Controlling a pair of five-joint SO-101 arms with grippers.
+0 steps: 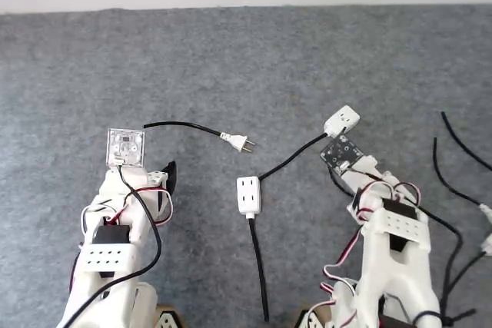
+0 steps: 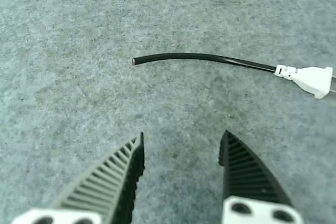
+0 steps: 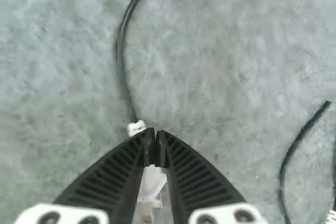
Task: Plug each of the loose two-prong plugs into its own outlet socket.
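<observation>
The left gripper (image 2: 184, 135) is seen with its jaws spread wide and nothing between them, held over the grey carpet (image 1: 269, 59). Beyond its fingertips the cut end of a short black cord (image 2: 210, 57) is found, and at the cord's other end lies the loose plug (image 2: 310, 78), white and flat on the carpet (its prongs are turned away from the left arm in the high view). The right gripper (image 3: 156, 132) is pressed together on a second white plug, the held plug (image 3: 150, 181), whose body is pinched between the ribbed fingers while its white collar shows just past the tips. From that collar a black lead (image 3: 122, 51) is trailed across the carpet towards the outlet block (image 1: 248, 194); whether it is joined to the block cannot be told. The outlet block is laid between the two arms, close to the loose plug, with its own cable run back towards the near edge. Further black cords (image 1: 446, 151) are scattered beside the right arm.
</observation>
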